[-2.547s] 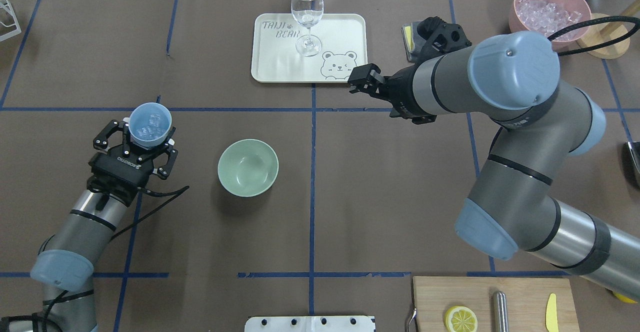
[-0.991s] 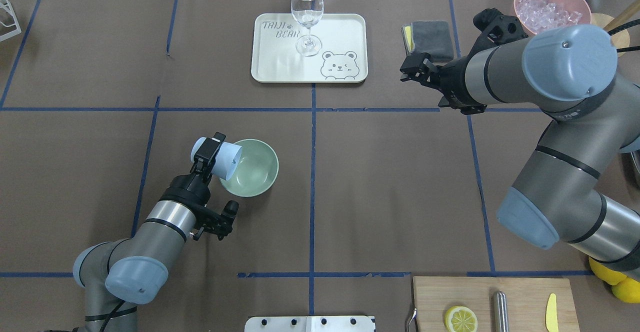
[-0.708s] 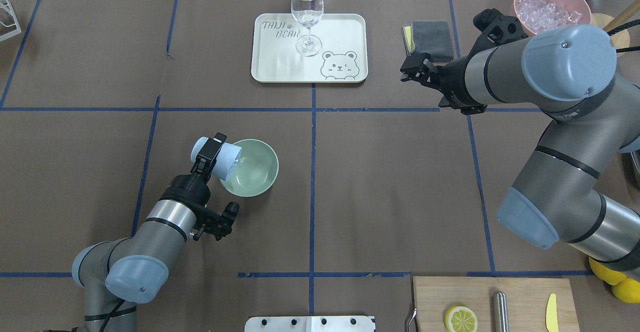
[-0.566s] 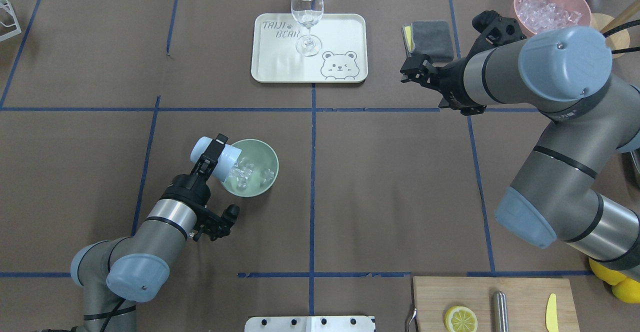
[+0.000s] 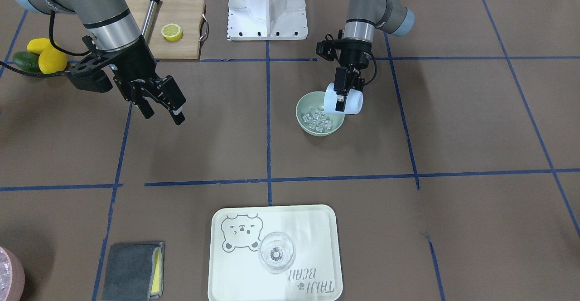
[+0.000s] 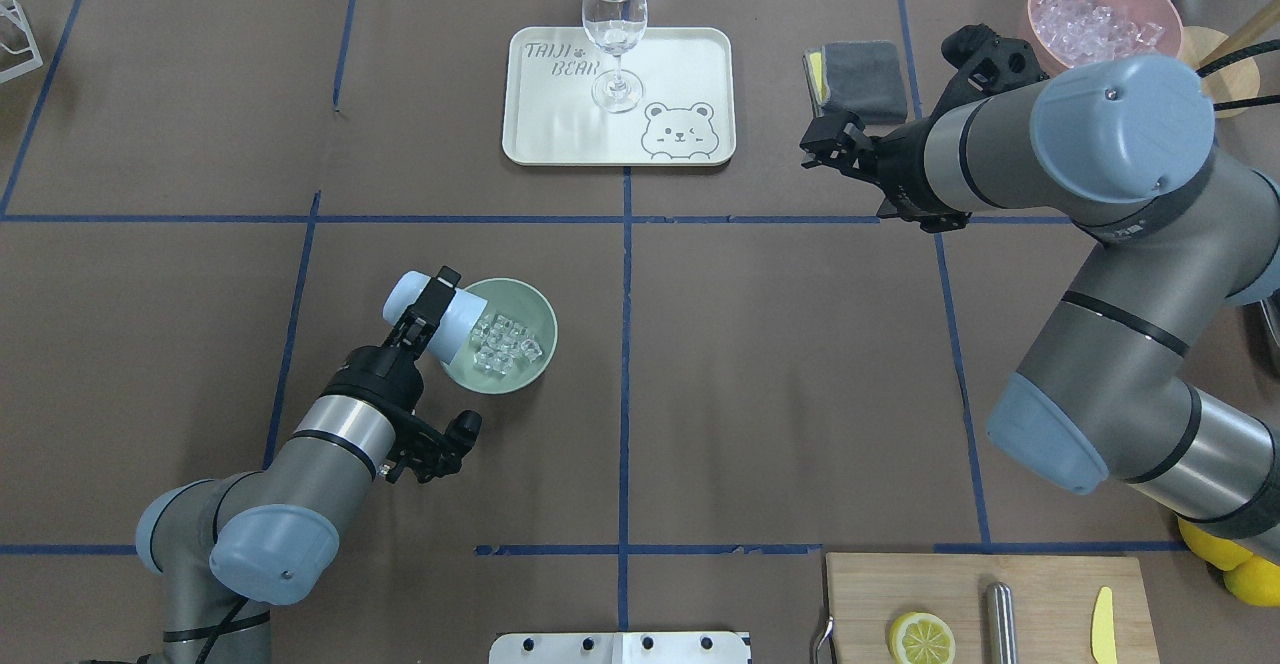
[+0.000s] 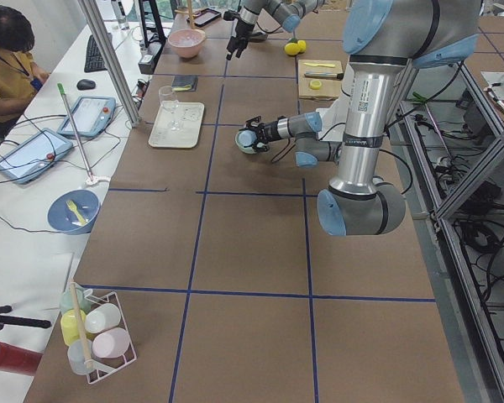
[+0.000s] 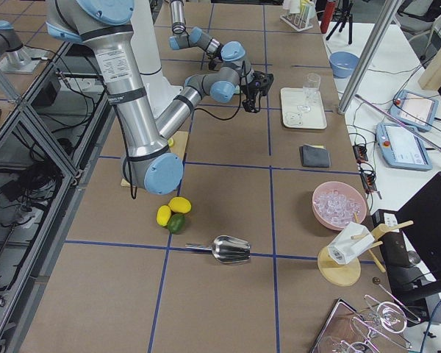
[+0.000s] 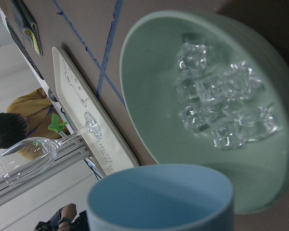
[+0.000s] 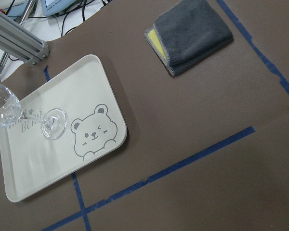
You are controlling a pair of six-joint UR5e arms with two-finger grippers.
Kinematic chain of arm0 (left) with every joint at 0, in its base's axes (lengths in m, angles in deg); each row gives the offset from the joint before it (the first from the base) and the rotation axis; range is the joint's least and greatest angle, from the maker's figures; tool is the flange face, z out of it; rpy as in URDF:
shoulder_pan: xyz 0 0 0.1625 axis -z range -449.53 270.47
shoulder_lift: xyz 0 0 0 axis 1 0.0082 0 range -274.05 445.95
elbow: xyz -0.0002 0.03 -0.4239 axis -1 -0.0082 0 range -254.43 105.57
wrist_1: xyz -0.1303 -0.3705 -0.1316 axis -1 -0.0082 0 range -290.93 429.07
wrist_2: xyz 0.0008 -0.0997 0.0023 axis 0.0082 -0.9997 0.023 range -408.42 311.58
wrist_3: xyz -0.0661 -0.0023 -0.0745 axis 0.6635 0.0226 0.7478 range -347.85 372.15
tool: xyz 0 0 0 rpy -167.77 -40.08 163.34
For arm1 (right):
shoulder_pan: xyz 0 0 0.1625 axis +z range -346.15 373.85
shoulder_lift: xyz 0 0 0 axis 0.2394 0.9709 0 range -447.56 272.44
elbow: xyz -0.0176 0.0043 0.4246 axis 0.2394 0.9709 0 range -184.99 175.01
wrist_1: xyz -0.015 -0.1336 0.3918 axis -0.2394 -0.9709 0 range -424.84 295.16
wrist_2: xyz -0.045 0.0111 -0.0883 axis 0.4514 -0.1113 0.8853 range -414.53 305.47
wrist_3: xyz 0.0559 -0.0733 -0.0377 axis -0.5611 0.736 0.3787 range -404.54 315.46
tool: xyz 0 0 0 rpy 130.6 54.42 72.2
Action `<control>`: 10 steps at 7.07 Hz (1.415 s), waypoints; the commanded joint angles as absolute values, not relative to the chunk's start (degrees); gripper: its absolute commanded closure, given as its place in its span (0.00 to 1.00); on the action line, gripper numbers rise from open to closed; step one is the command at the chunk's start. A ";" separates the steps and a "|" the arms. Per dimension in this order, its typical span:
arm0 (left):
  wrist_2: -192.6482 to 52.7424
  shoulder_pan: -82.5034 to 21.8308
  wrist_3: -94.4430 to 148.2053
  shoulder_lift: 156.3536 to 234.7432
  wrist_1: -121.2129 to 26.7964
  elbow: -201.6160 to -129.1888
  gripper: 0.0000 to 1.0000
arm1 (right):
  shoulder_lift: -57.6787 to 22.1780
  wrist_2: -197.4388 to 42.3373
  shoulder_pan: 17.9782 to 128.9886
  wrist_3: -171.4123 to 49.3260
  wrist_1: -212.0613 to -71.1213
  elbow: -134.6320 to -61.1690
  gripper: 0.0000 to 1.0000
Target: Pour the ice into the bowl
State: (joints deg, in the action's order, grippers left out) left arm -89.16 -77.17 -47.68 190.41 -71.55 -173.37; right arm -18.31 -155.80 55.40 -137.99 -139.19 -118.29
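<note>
Desk point(image 6: 780, 364): brown-papered, blue tape grid point(image 6: 625, 394) | tray point(image 6: 690, 64) reads "TAIJI BEAR" | left pincer point(image 5: 342, 98) clamps tipped blue cup point(image 5: 354, 104) over bowl point(image 6: 520, 380), overhead view's lower left | ice point(image 6: 503, 344) inside bowl | right pincer point(image 5: 163, 113) spread, empty

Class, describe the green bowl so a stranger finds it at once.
From the cream bear-printed tray, come toward the robot, left of the blue centre tape: a round pale sage-green matte bowl holding clear ice cubes. Only this bowl has a pale blue cup tilted over its rim.
</note>
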 commanded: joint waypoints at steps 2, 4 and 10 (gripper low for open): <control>-90.51 -76.53 -15.94 188.88 -71.99 -173.57 1.00 | -19.00 -155.78 54.02 -137.97 -138.76 -117.67 0.00; -96.05 -74.25 9.39 184.24 -72.08 -175.14 1.00 | -19.09 -155.69 54.02 -137.97 -138.76 -117.49 0.00; -80.01 -74.15 54.65 171.66 -73.04 -179.65 1.00 | -19.35 -155.60 53.41 -137.79 -139.20 -117.49 0.00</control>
